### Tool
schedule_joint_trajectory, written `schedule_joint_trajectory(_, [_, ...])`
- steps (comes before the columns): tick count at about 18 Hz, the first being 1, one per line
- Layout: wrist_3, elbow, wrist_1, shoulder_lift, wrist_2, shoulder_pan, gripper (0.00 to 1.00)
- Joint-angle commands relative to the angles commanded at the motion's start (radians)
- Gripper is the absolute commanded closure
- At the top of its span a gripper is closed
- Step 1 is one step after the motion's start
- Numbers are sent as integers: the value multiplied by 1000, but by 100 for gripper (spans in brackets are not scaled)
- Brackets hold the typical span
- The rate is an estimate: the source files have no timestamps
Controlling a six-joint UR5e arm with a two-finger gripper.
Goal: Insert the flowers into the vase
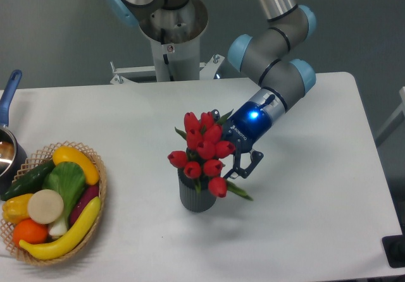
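The flowers [201, 150], a bunch of red tulip buds with green leaves, stand with their stems down in the vase [197, 198], a dark grey ribbed cylinder at the table's middle. The buds spread wider than the vase mouth and hide it. One leaf sticks out to the lower right. My gripper [226, 145] reaches in from the upper right, right beside the buds. Its jaws are spread open, with one finger [251, 164] splayed out to the lower right of the bunch. The other finger is mostly hidden behind the buds.
A woven basket [98, 168] of toy fruit and vegetables sits at the front left. A pot with a blue handle [9, 92] is at the left edge. The robot base [169, 29] stands behind the table.
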Motion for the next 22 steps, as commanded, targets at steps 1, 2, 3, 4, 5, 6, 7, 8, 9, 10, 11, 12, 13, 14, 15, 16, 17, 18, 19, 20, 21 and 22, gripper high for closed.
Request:
schedule_joint_trajectory(1, [12, 0, -2, 2, 6, 3, 0])
schedule_joint_trajectory(2, [26, -2, -2, 3, 15, 8, 0])
schedule_joint_trajectory(3, [31, -5, -2, 6, 18, 9, 0])
schedule_joint_trajectory(4, [31, -8, -3, 20, 26, 9, 0])
schedule_joint_trajectory(5, [32, -8, -3, 29, 46, 9, 0])
schedule_joint_trajectory(6, [32, -11, -3, 37, 80, 14, 0])
schedule_joint_trajectory(7, [32, -12, -3, 46, 118, 17, 0])
schedule_joint_trajectory(8, [32, -14, -3, 57, 146, 17, 0])
schedule_joint_trajectory(9, [32, -15, -3, 64, 159, 18, 0])
schedule_joint_trajectory(10, [31, -17, -3, 71, 163, 20, 0])
schedule_joint_trajectory(11, [31, -17, -3, 74, 164, 23, 0])
schedule_joint_trajectory(12, [31, -20, -3, 83, 166, 25, 0])
schedule_joint_trajectory(13, [32, -28, -3, 93, 166, 29, 0])
schedule_joint_trajectory(14, [32, -32, -3, 103, 166, 35, 0])
schedule_joint_trajectory(15, [32, -35, -3, 109, 167, 44, 0])
schedule_joint_trajectory(16, [32, -34, -3, 117, 178, 49, 0])
schedule_joint_trajectory(17, [32, -31, -3, 126, 195, 54, 0])
schedule_joint_trajectory(18, [32, -28, -3, 139, 219, 64, 0])
schedule_joint_trajectory(19, [32, -22, -3, 152, 245, 74, 0])
schedule_joint_trajectory(20, [34, -15, -2, 166, 276, 83, 0])
schedule_joint_trajectory(21, [32, -5, -2, 176, 302, 97, 0])
schedule_joint_trajectory(22, [32, 11, -2, 187, 324, 106, 0])
